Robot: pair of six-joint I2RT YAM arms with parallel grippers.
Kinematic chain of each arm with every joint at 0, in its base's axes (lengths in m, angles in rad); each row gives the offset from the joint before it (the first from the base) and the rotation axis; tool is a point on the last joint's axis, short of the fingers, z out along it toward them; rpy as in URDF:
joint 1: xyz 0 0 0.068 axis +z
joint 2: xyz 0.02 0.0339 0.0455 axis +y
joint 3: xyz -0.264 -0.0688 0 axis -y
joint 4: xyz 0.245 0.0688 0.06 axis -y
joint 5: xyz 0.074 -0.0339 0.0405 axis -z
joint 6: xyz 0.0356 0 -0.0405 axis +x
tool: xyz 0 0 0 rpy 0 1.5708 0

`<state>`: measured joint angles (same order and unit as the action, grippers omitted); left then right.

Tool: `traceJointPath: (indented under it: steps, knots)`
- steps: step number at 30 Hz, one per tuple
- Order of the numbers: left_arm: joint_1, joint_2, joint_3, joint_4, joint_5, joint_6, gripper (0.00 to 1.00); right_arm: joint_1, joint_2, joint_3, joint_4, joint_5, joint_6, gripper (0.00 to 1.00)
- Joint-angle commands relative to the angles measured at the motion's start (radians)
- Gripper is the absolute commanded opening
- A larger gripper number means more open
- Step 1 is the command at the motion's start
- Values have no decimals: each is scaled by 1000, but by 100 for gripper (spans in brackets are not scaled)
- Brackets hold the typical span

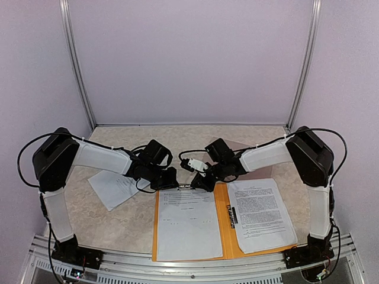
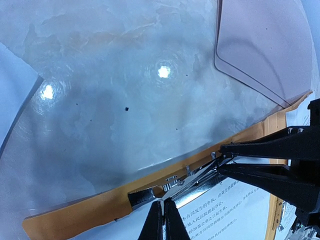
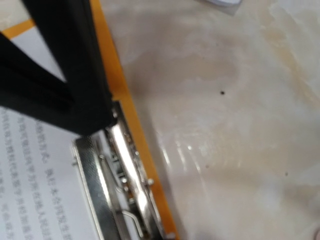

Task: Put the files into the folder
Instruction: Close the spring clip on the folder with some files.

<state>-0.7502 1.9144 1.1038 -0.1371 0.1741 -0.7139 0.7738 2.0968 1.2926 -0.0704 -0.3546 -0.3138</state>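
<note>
Folder point(image 2: 90, 210): orange card, matte, lying open and flat on the table point(image 2: 125, 75), which is a glossy, pale marbled surface showing two lamp glints.

Metal clip point(image 2: 192, 181): bright steel, long and narrow, with a knurled plate and wire levers. It is fixed along the folder's far edge.

Files, all thin white paper with black print:
- left-leaf sheet point(image 1: 188, 228): flat on the folder's left half, its top edge at the clip.
- right-leaf sheet point(image 1: 260, 214): on the folder's right half, turned slightly askew.
- loose sheet point(image 1: 115, 188): off the folder, on the table to its left and partly under the left arm.

Clear cover point(image 2: 265, 45): a translucent taupe plastic sheet with rounded corners, lying on the table beyond the folder's far edge.

Left gripper point(image 2: 163, 205): the black fingers are close together with the edge of the clip's plate between them. The tips rest at the clip's plate.

Right gripper point(image 2: 224, 157): the black tapered fingers are drawn near to each other, and their tips flank the clip's end with bare steel in the narrow gap. I cannot tell whether they truly pinch it. The right wrist view is blurred, with one finger covering the clip's upper end.
</note>
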Motion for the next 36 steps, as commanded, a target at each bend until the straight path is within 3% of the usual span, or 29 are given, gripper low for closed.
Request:
traceJointPath:
  steps: [1,17,36]
  knots:
    - [3,103,-76,-217,8,-6,0,4,58,-56,-120,51,-4,11]
    - [20,167,-25,-269,-14,19,0,7,61,-60,-133,59,-12,10]
    - [51,166,55,-287,-56,32,0,7,59,-74,-165,81,-71,1]
